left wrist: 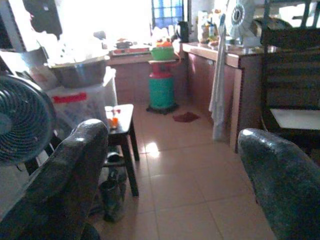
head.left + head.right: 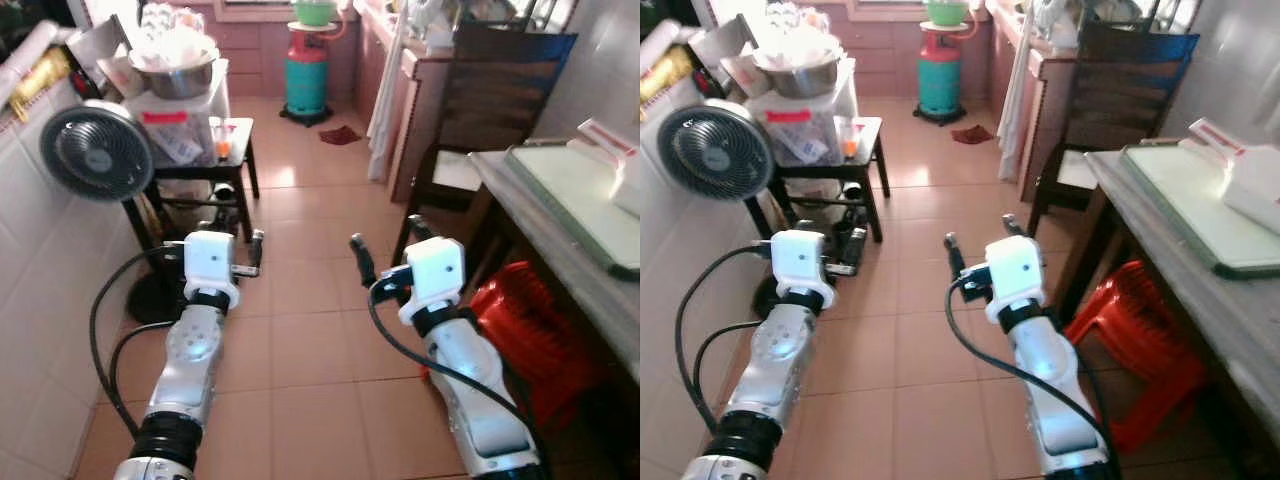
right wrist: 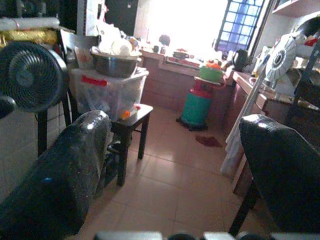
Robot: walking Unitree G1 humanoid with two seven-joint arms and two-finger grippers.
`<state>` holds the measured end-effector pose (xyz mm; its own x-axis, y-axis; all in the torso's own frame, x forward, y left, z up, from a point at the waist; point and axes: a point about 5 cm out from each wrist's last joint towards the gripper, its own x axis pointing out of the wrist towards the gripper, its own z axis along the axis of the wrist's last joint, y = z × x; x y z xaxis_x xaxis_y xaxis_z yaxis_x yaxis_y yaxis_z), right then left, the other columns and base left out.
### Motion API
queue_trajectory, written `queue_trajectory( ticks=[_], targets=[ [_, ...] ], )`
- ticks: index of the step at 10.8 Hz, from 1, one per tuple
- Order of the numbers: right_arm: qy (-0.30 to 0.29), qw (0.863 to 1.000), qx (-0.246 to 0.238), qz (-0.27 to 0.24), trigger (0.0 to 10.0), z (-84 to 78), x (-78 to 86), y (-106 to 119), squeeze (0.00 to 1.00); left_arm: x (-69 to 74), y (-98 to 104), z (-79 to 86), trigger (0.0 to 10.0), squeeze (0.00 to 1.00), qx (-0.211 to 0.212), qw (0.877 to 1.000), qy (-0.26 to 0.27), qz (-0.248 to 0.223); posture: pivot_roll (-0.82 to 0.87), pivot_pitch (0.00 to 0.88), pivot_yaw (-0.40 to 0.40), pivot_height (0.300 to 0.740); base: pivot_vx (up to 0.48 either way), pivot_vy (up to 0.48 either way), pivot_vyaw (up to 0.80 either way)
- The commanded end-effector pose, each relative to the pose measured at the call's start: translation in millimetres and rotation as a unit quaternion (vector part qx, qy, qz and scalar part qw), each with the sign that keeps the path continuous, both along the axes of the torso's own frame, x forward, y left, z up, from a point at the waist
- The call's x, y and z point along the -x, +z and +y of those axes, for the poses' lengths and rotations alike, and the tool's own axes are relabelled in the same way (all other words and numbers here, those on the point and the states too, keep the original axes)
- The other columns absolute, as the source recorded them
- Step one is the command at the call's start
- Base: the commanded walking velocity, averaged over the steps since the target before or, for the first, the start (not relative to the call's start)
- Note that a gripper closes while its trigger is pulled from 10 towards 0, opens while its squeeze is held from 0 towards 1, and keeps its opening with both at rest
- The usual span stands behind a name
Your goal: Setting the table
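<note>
In the middle of a tiled kitchen floor, the left eye view has both arms raised ahead of the robot: the left gripper point(image 2: 243, 252) at about 9 o'clock of the frame centre, the right gripper point(image 2: 385, 244) at about 3 o'clock, each with fingers spread and nothing between them. The table point(image 2: 560, 225) runs along 3 o'clock, carrying a pale green board point(image 2: 575, 200) and a white box point(image 2: 618, 170). I can pick out no plate, cup or cutlery on it, so what is to be laid cannot be named from here. A likely source is the steel bowl point(image 2: 178, 72) heaped with pale crockery at 11 o'clock, on a clear plastic bin point(image 2: 178, 125); it lies well apart from both grippers, past the fan point(image 2: 97, 152)

In the right eye view the same layout holds: a red stool point(image 2: 1130, 345) sits under the table edge, a dark chair point(image 2: 1120, 95) at 1 o'clock

In the left wrist view the fingers point(image 1: 65, 185) stand wide apart, with the bowl at 10 o'clock beyond them

In the right wrist view the fingers point(image 3: 62, 175) are likewise parted; the bowl and a green gas cylinder point(image 3: 196, 106) lie far ahead

My judgement: crockery there would be stiff, smooth, slippery and breakable, fairly heavy when stacked, so one piece taken by its rim is safest
</note>
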<state>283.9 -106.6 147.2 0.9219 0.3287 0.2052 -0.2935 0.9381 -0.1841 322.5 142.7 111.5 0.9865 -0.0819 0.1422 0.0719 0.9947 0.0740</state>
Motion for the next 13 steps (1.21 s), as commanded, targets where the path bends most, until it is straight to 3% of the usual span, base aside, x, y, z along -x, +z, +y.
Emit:
queue_trajectory(
  ticks=[1, 7, 13],
  targets=[
    [-0.01, 1.0, -0.001, 0.001, 10.0, -4.7, -1.4, 0.6, 0.0, -0.9, 1.3, -5.9, 10.0, 0.0, 0.002, 1.0, -0.012, 0.0, 0.01, 0.0, 0.009, 0.74, 0.0, 0.281, 0.0],
    [-0.009, 1.0, 0.004, -0.002, 10.0, -4.5, -1.6, 1.0, 0.0, -0.9, 0.8, -6.9, 10.0, 0.0, 0.002, 1.0, -0.015, 0.002, 0.01, 0.0, 0.01, 0.74, 0.0, 0.307, 0.0],
    [-0.008, 1.0, 0.006, -0.005, 10.0, -4.3, -1.5, 0.9, 0.0, -0.9, 0.5, -8.4, 10.0, 0.0, 0.002, 1.0, -0.016, 0.002, 0.01, 0.0, 0.009, 0.74, 0.0, 0.324, 0.61]
  ],
)
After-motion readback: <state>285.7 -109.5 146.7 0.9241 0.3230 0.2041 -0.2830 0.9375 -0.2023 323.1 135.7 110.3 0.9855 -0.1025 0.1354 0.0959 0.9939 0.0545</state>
